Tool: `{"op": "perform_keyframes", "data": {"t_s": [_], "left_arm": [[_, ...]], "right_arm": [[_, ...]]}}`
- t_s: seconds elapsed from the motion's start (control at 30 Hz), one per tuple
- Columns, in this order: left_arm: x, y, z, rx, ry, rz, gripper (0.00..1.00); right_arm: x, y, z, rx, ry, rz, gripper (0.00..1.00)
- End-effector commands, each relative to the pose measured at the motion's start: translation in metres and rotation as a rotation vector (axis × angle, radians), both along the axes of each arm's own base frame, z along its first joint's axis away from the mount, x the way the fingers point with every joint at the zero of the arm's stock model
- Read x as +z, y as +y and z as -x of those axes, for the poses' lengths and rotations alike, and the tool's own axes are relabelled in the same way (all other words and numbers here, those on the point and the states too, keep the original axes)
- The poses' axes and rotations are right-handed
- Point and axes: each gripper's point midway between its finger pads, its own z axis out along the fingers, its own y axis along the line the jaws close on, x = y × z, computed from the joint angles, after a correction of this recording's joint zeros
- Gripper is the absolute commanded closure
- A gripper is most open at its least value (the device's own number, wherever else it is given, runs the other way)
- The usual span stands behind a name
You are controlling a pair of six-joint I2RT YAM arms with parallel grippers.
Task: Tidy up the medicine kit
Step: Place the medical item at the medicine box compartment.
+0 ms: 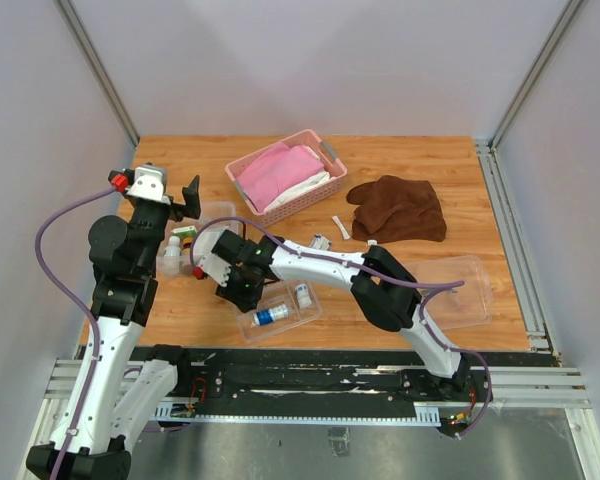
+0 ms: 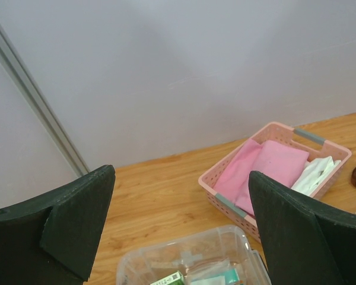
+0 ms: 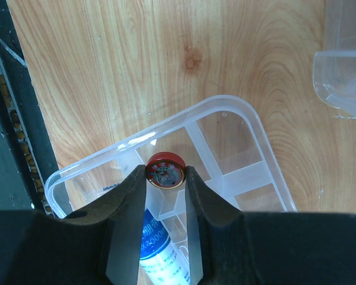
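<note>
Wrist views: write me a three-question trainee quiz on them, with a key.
1. True or false: the left claw is open with nothing between its fingers.
2. What does the right claw pinch? A. a red cap; B. a spoon; C. a sponge.
3. Fill in: the blue-labelled bottle lies in the clear divided ____.
Key: 1 true; 2 A; 3 tray.
</note>
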Motion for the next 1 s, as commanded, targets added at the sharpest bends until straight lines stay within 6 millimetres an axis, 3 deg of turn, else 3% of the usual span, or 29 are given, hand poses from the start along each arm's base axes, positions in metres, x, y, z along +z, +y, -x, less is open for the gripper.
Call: {"op": "perform_keyframes", "data": {"t_s": [0.0, 0.4, 0.67, 0.97], "left_arm": [[0.0, -0.001, 0.003, -0.012, -0.01, 0.002, 0.01], [-0.004, -0.002, 0.003, -0.022, -0.004, -0.001, 0.01], [-0.008, -0.003, 0.002, -0.025, 0.003, -0.009, 0.01], [-0.007, -0.001, 0.001, -0.015, 0.003, -0.016, 0.01]], "right_arm": [[-0.002, 0.004, 0.0, 0.011, -0.067, 0.022, 0.76], [0.011, 0.005, 0.003, 0.023, -0.069, 0.001, 0.62], [0.022, 0.006, 0.005, 0.027, -0.065, -0.016, 0.59], [0.067, 0.001, 0.011, 0.056, -0.045, -0.109, 0.6]]}}
